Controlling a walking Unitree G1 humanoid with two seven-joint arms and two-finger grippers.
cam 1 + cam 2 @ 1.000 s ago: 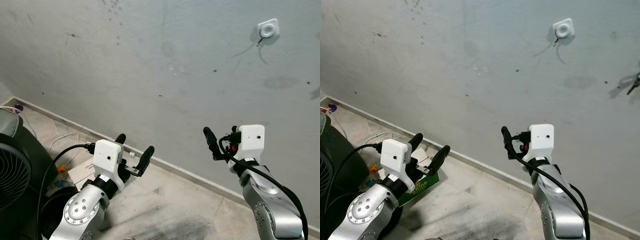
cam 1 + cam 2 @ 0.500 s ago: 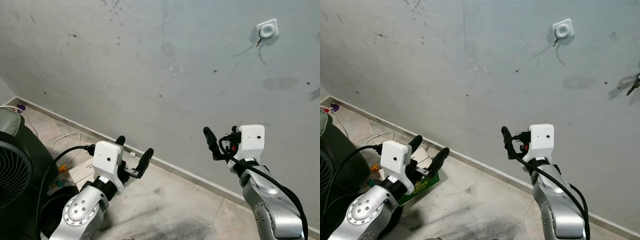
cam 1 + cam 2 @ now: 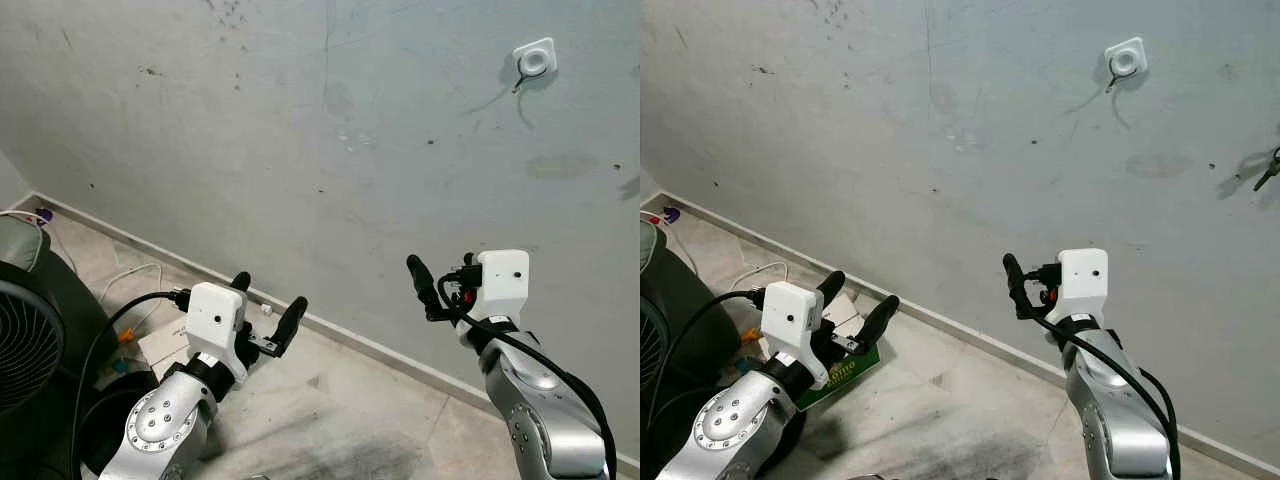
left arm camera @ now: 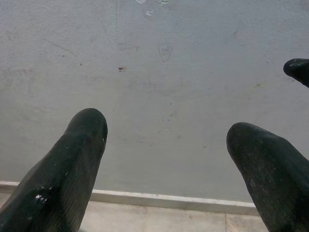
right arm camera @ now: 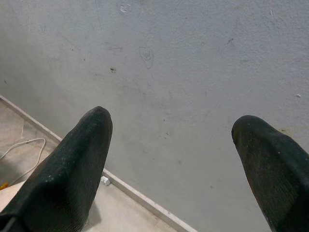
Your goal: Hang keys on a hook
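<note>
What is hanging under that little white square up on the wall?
The white square hook plate sits high on the grey wall. Something thin and dark dangles just below it, too small to identify. Both grippers, left and right, are open and empty.

White lettering on a green box (image 3: 840, 372) on the floor beside the left tool (image 3: 858, 298), partly hidden and too small to read. No other readable text anywhere.
</note>
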